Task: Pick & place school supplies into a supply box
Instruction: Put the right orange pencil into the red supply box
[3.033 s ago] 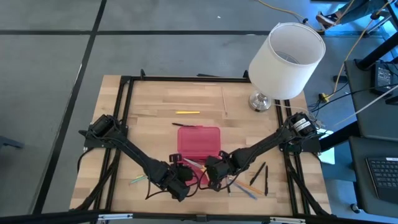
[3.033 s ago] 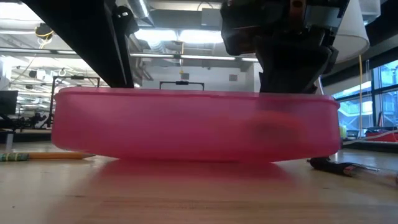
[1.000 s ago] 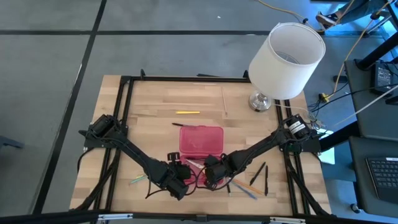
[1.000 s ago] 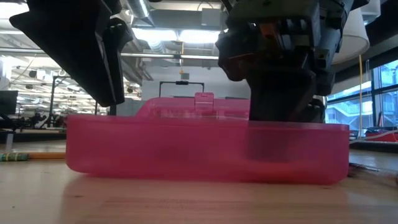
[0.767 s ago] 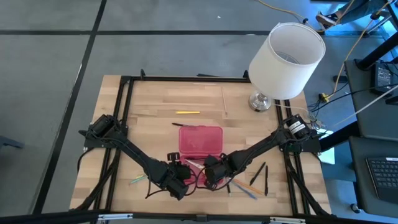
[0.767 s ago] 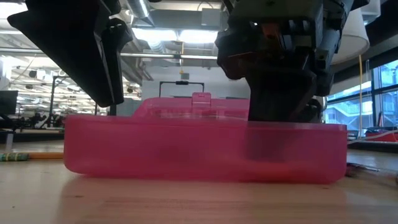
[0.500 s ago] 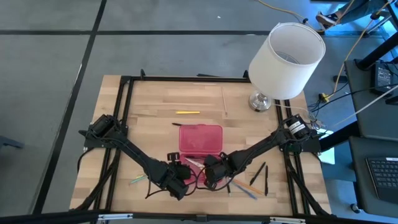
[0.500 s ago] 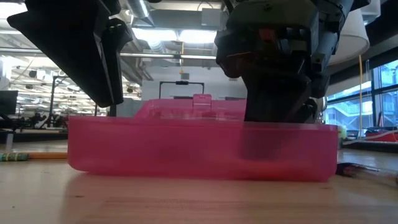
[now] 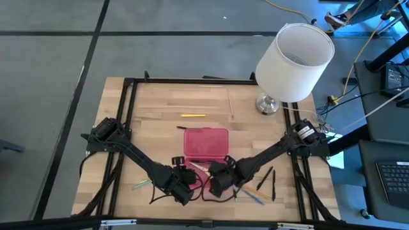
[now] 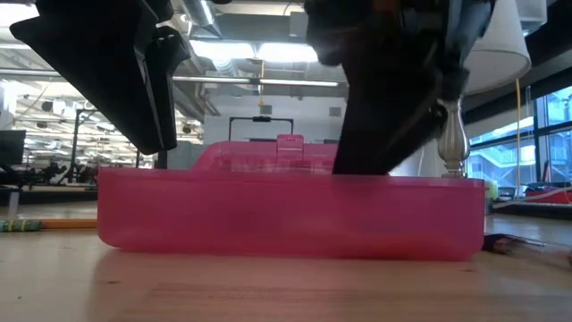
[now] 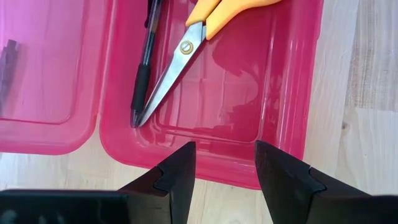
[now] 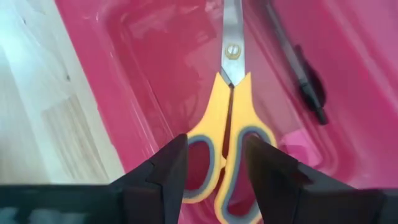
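The pink pencil case [image 9: 206, 145] lies open near the middle of the desk [image 9: 160, 128], its lid folded back flat beside the tray. Inside the tray sit the yellow-handled scissors [image 12: 231, 124], blades closed, and a black pen [image 11: 143, 74] lying just beside the blades.

Both arms are crowded at the near half of the case. The left gripper [image 11: 221, 171] hovers over the tray's left rim with its fingers [image 11: 177, 171] parted and nothing between them. The right gripper [image 12: 214, 165] hangs right over the scissors' handles, its fingers [image 12: 171, 165] spread to either side of the yellow loops; the fingers do not look closed on them, and the scissors rest on the tray floor.

More supplies lie loose on the desk: a yellow pencil [image 9: 192, 115] beyond the case, a few thin pens [image 9: 142, 186] off by the left arm, and a cluster of dark and orange ones [image 9: 265, 180] by the right arm. A lamp with a white shade [image 9: 294, 61] stands at the far right corner.
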Controlling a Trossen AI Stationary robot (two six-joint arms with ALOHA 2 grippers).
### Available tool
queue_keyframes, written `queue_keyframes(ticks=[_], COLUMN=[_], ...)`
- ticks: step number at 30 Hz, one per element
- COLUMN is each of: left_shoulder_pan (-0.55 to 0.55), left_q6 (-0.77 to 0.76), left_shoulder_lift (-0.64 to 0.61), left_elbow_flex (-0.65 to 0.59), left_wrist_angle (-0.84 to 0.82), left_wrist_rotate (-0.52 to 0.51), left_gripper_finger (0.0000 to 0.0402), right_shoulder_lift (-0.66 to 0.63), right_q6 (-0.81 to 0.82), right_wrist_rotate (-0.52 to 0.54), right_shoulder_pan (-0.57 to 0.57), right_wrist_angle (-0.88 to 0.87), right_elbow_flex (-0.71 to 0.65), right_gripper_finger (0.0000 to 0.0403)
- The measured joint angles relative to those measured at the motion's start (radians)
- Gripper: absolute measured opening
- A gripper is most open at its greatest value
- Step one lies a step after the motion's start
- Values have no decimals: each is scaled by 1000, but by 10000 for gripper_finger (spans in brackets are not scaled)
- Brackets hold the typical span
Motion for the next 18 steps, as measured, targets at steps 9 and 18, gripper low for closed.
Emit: queue_keyframes(ticks=[9, 18], left_shoulder_pan=[0, 0], left_q6=[0, 4], left_shoulder_lift=[0, 0], left_elbow_flex=[0, 0], left_wrist_angle=[-10, 23], left_wrist_rotate=[1, 77], left_gripper_finger=[157, 157], right_shoulder_lift=[0, -4], right_q6=[-23, -103], right_wrist_rotate=[47, -7], right_shoulder_pan=[41, 119], right_wrist_angle=[-317, -701], right_elbow_flex=[151, 296], right_gripper_finger=[163, 163])
